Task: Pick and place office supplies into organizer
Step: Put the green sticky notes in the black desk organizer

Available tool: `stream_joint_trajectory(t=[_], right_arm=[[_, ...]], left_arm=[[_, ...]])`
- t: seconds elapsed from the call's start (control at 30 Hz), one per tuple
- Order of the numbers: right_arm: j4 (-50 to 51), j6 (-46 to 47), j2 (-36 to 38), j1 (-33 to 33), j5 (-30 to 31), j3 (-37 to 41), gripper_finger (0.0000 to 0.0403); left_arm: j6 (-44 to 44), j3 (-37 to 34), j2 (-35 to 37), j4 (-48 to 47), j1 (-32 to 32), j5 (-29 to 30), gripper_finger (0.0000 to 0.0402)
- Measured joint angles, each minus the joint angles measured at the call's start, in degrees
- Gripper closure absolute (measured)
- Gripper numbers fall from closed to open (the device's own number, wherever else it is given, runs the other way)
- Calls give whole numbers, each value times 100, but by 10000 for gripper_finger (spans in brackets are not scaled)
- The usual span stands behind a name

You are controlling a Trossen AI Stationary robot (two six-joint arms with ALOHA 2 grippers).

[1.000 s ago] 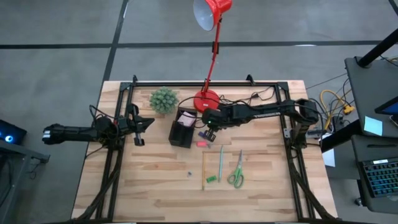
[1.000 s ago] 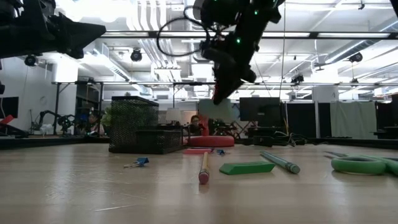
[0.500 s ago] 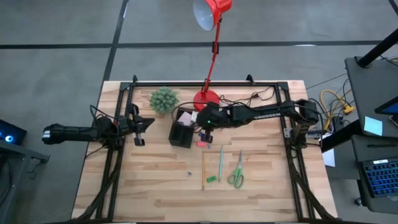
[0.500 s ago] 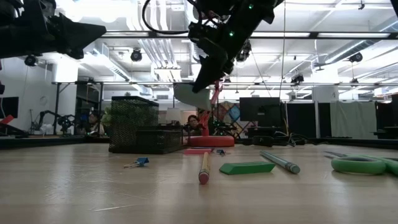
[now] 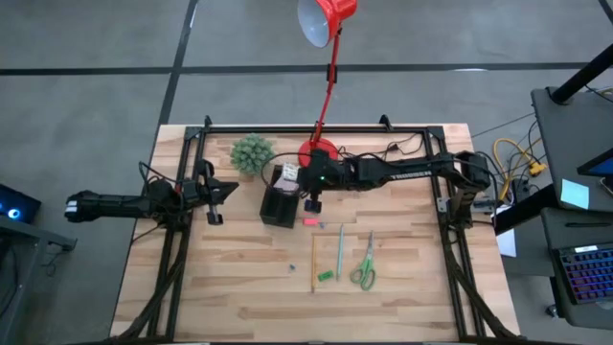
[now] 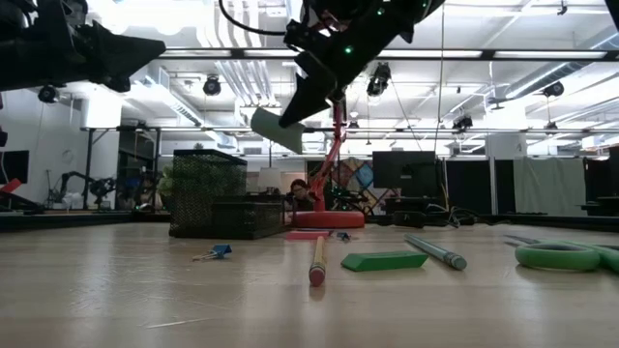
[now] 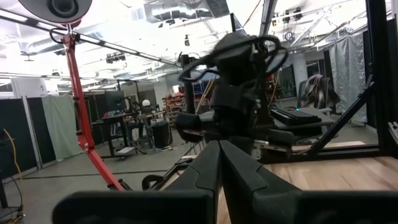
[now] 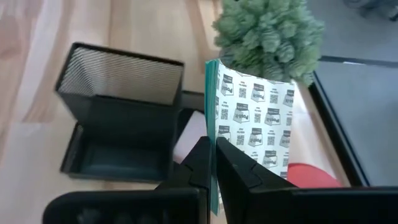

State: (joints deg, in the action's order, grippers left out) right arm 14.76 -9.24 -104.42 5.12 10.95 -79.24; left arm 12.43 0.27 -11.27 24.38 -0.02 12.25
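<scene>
Your right gripper (image 8: 213, 163) clenches a white patterned notepad (image 8: 255, 121) on edge, raised above the black mesh organizer (image 8: 118, 118) | organizer at table centre, 8 o'clock of the red lamp base (image 5: 317, 151) | pencil (image 5: 313, 260), green pen (image 5: 338, 251), scissors (image 5: 365, 265) lie at 5 o'clock of organizer | left gripper (image 5: 213, 198) waits pinched shut, 9 o'clock.

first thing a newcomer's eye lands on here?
Probably the right gripper, shut on a patterned pad and holding it in the air above the black organizer, near the table's back middle. Next, the red lamp arching over the back edge, its base beside a spiky green plant. In front, a pencil, pen and green scissors lie on the wood; the left gripper waits at the left, shut.
</scene>
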Motion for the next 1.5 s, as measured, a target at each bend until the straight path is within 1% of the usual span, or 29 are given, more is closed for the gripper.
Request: stream_joint_trajectory(t=[0.23,0.47,0.63,0.77,1.1,1.5], right_arm=[[-373,20,-249,134,-45,-11,394],[-399,99,-368,176,-48,-4,394],[-704,125,-654,191,-45,-4,394],[-725,231,-876,236,-52,-15,394],[-827,279,-1091,275,-50,-52,394],[-959,264,-1091,278,-45,-95,394]], left_arm=[[0,0,-2,2,1,-2,402],[0,0,-13,4,1,0,402],[0,0,-11,4,1,-1,402],[0,0,-10,4,0,-2,402],[0,0,-32,2,-1,-2,402],[0,0,-33,2,0,0,402]])
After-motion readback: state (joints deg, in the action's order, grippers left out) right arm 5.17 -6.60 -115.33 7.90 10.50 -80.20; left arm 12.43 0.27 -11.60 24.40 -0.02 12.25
